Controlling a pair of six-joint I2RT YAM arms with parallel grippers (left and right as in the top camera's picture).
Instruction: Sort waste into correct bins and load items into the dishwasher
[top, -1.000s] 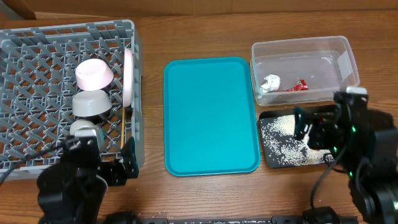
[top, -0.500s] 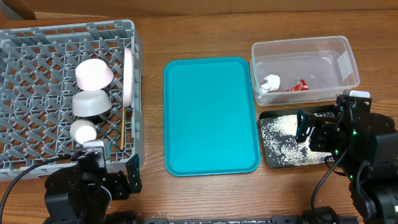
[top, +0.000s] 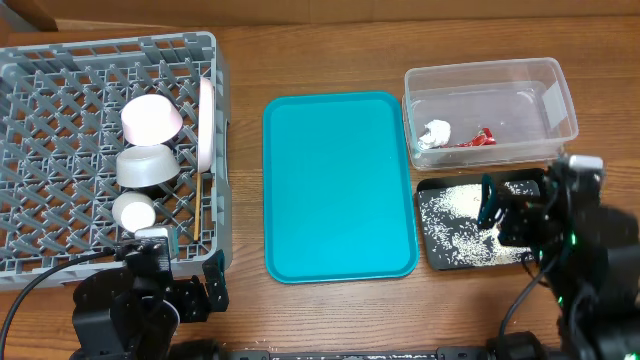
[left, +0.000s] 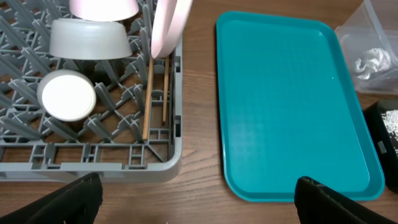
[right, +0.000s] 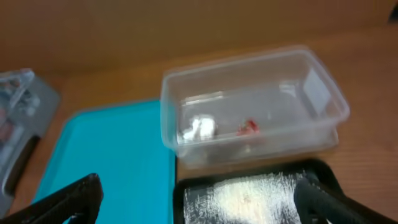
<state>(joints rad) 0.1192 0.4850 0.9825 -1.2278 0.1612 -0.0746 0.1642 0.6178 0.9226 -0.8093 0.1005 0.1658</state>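
The grey dish rack (top: 60, 100) holds the pinkish bowl (top: 150, 118), the grey bowl (top: 146, 165), the white cup (top: 133, 210), the pink plate (top: 206, 125) on edge and two chopsticks (left: 149, 99). The clear tub (top: 545, 85) holds the white napkin (top: 434, 133) and the red-and-white wrapper (top: 478, 138). The black tray (top: 430, 250) holds white rice (top: 455, 225). My left gripper (left: 196, 202) is open and empty above the table by the rack's front corner. My right gripper (right: 199, 202) is open and empty over the black tray's right side.
The flat teal tray (top: 338, 185) lies bare between the rack and the bins. Both arms sit at the table's front edge. The tub stands just behind the black tray.
My left arm pulled back from the rack toward the front edge, uncovering the white cup, then stayed still. My right arm drifted slightly to the front and to the right.
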